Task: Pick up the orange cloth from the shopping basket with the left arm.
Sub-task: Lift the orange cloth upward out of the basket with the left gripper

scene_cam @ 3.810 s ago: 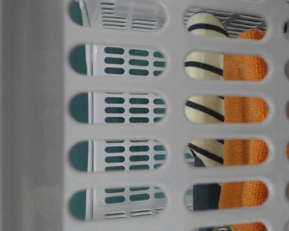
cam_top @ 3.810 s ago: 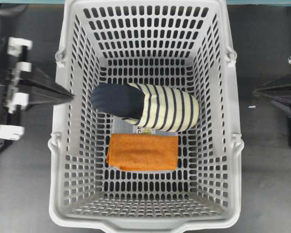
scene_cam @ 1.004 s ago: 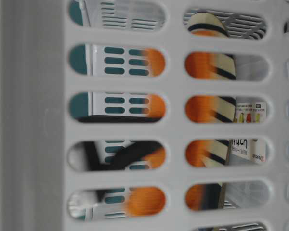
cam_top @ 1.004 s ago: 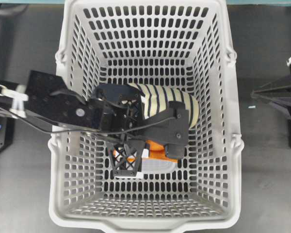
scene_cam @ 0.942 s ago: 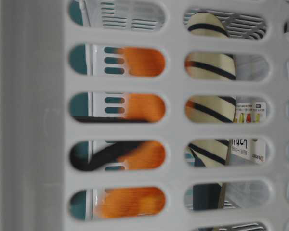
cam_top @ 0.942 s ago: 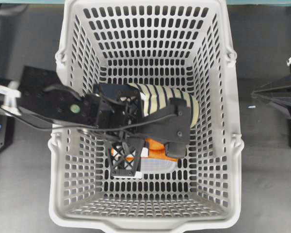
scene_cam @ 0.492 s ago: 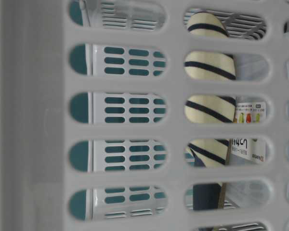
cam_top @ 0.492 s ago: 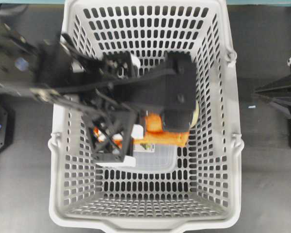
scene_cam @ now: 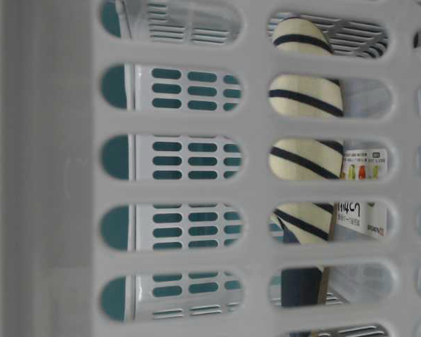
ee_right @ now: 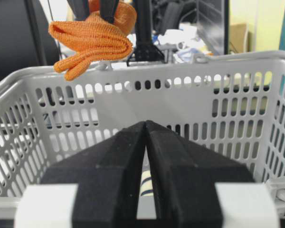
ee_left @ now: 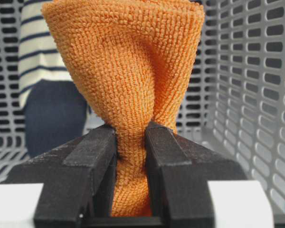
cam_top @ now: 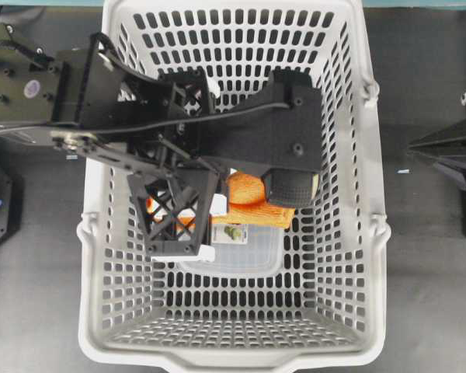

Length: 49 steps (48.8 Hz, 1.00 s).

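Grey shopping basket [ee_right: 133, 102]; fuzzy orange cloth [ee_left: 128, 90] bunched, pinched in left pincer [ee_left: 130, 180].

Bright orange fuzzy towel-like cloth [ee_left: 128, 90]: bunched, pinched at its narrow waist between the black lattice fingers of the left arm's gripper [ee_left: 130, 190], fabric fanning out beyond the tips; in the right wrist view it hangs above the basket rim, folds drooping.

Large light grey plastic shopping basket [cam_top: 357, 194]: slotted walls and floor, thick rim, upright on the dark table.
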Each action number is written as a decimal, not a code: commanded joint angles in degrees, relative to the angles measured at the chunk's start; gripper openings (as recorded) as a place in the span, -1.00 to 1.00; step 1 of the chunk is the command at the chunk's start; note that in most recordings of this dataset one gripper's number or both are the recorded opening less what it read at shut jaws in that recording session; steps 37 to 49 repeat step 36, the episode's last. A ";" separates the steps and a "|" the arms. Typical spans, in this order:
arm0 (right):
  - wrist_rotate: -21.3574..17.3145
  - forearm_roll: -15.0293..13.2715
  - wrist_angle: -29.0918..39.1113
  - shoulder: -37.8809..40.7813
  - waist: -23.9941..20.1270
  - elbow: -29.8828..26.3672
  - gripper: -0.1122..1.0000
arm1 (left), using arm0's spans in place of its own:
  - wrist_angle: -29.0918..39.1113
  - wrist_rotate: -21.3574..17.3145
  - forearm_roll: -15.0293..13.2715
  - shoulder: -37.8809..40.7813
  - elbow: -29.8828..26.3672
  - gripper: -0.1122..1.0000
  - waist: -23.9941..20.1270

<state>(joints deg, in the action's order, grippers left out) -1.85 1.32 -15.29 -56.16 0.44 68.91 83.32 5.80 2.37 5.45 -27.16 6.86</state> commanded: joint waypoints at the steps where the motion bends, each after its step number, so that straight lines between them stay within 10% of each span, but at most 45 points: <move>1: -0.26 0.26 -0.35 0.18 0.00 -0.35 -0.80 | -0.18 0.09 0.26 -1.14 -1.23 -0.52 -0.35; 49: -2.02 0.26 -0.26 -0.09 0.00 0.18 -0.80 | -1.93 0.09 0.26 -1.23 0.62 -0.52 -1.41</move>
